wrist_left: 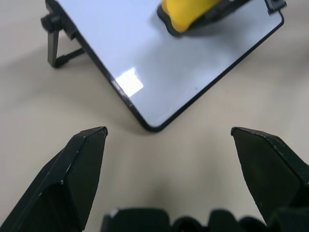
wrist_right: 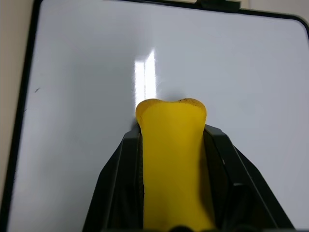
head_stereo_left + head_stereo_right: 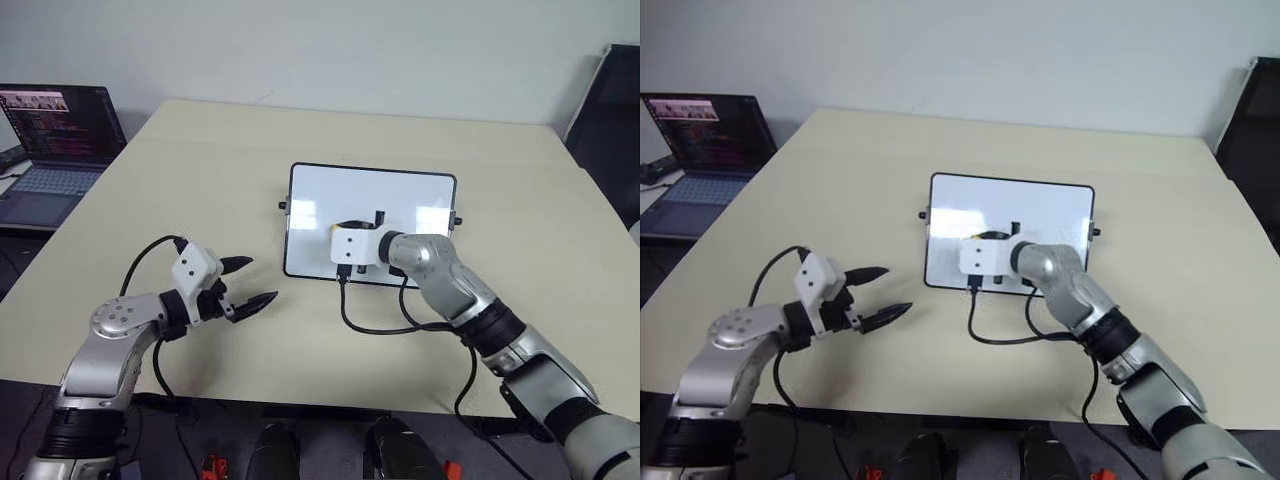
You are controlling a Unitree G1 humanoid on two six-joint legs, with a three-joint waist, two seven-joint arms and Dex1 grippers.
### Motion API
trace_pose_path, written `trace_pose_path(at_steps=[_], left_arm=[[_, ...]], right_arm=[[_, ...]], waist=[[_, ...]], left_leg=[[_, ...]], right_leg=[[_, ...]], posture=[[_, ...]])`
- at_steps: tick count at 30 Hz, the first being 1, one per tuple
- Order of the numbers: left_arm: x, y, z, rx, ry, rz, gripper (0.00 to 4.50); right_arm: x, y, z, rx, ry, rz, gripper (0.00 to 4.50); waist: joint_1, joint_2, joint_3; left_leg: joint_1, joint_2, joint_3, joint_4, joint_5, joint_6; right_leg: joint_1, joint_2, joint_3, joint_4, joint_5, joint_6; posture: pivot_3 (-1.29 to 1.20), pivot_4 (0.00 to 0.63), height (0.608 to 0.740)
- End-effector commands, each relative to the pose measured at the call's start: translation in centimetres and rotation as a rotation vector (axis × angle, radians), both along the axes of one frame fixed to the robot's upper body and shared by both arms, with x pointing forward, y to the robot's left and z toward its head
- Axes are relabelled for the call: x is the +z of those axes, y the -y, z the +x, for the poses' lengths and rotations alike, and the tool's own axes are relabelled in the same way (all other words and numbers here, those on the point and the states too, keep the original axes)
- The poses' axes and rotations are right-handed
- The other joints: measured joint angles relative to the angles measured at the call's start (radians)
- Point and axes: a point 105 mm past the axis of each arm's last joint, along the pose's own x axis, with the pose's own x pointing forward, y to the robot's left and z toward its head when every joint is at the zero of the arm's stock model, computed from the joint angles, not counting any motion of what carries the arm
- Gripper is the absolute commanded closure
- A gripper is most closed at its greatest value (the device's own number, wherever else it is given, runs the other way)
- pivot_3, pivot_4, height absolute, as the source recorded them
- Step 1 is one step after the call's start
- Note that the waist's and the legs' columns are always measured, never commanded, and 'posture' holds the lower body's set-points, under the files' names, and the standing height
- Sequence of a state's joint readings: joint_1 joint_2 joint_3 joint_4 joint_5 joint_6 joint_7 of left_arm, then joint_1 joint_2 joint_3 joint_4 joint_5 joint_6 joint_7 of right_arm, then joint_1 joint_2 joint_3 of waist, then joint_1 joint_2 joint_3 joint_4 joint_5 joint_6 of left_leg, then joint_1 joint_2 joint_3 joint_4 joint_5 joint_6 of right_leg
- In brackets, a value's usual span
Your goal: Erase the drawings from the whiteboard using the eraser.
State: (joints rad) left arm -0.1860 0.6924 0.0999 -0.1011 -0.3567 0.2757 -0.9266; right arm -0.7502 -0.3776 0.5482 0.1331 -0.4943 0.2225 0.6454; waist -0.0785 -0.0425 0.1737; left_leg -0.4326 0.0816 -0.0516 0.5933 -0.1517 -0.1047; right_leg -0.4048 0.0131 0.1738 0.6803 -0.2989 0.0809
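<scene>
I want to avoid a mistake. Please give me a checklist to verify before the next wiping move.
1. Eraser held in right tool: ok, clamped on both sides.
2. Eraser over whiteboard: ok.
3. Eraser pressing on the surface: cannot tell.
4. Drawings left: none seen on the visible surface; under the eraser, cannot tell.
5. Left tool away from the whiteboard: ok, open above the table.
6. Laptop out of the way: ok.

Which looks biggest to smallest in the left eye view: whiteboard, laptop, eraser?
1. whiteboard
2. laptop, cut off by the picture's edge, so close to the whiteboard and unsure
3. eraser, mostly hidden in the right gripper, clearly smallest
</scene>
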Motion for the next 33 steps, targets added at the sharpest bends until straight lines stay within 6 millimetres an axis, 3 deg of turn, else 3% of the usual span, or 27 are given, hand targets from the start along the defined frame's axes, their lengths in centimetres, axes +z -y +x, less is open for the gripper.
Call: trace_pose_path(at_steps=[1,5,8,11,15,18,20,23,33], left_arm=[[2.3,1.8,0.1,-0.07,0.073,-0.019,0.0],[3.8,3.6,0.5,-0.127,0.101,-0.038,0.0],[4.6,6.1,0.9,-0.196,0.119,-0.037,0.0],[5.6,8.6,0.7,-0.289,0.133,-0.047,0.0],[6.8,10.0,1.0,-0.347,0.162,-0.042,0.0],[8.0,11.8,1.5,-0.422,0.175,-0.042,0.0],[8.2,12.5,1.5,-0.453,0.169,-0.044,0.0],[8.3,15.0,0.5,-0.638,0.127,-0.028,0.0],[6.7,19.0,1.1,-0.835,0.13,0.16,0.0]], right_arm=[[-0.3,2.5,0.3,-0.091,-0.022,0.022,3.22],[3.2,3.1,-0.6,-0.125,0.043,0.206,3.22],[5.4,5.8,-1.5,-0.213,0.105,0.345,3.22],[6.2,8.8,-2.8,-0.338,0.089,0.551,3.22],[6.3,11.4,-4.9,-0.498,0.029,0.812,3.22],[5.0,14.7,-7.0,-0.711,-0.035,0.979,3.22],[4.1,15.4,-7.7,-0.768,-0.108,1.016,3.22],[3.5,15.7,-8.3,-0.771,-0.124,1.014,3.22],[-0.4,20.2,-6.5,-1.031,-0.216,1.034,3.22]], waist=[[-0.001,0.0,0.0],[-0.002,0.0,0.0],[0.005,0.001,0.001],[0.009,0.001,0.001],[0.0,0.002,0.002],[-0.002,0.003,0.002],[-0.002,0.003,0.002],[-0.003,0.003,0.002],[-0.009,0.004,0.002]], left_leg=[[0.0,0.0,0.0,0.0,0.0,0.0],[-0.001,0.0,0.0,0.0,0.0,0.0],[-0.004,0.0,0.0,0.0,0.0,0.0],[-0.005,0.0,0.0,-0.001,-0.001,-0.001],[-0.005,0.0,-0.001,-0.005,-0.002,-0.002],[-0.005,0.0,-0.002,-0.005,-0.002,-0.002],[-0.006,0.0,-0.002,-0.005,-0.002,-0.002],[-0.005,-0.001,-0.002,-0.002,-0.002,-0.002],[-0.005,-0.001,-0.001,-0.003,-0.001,-0.002]], right_leg=[[0.0,0.0,0.0,0.0,0.0,0.0],[0.001,0.0,0.001,0.001,0.0,0.0],[0.001,0.001,0.001,0.0,0.0,0.001],[0.0,0.0,0.001,0.0,0.001,0.008],[-0.001,0.002,0.0,0.0,-0.001,0.006],[-0.001,0.002,-0.001,0.001,-0.001,0.006],[0.0,0.001,-0.001,0.0,-0.002,0.007],[0.0,0.0,0.0,0.0,-0.002,0.007],[0.0,0.001,0.001,0.0,-0.002,0.006]], posture=[[0.0,0.15,0.74],[0.0,0.15,0.74],[0.0,0.15,0.74],[0.0,0.15,0.74],[0.0,0.15,0.74],[0.0,0.15,0.74],[0.0,0.15,0.74],[0.0,0.15,0.74],[0.0,0.15,0.74]])
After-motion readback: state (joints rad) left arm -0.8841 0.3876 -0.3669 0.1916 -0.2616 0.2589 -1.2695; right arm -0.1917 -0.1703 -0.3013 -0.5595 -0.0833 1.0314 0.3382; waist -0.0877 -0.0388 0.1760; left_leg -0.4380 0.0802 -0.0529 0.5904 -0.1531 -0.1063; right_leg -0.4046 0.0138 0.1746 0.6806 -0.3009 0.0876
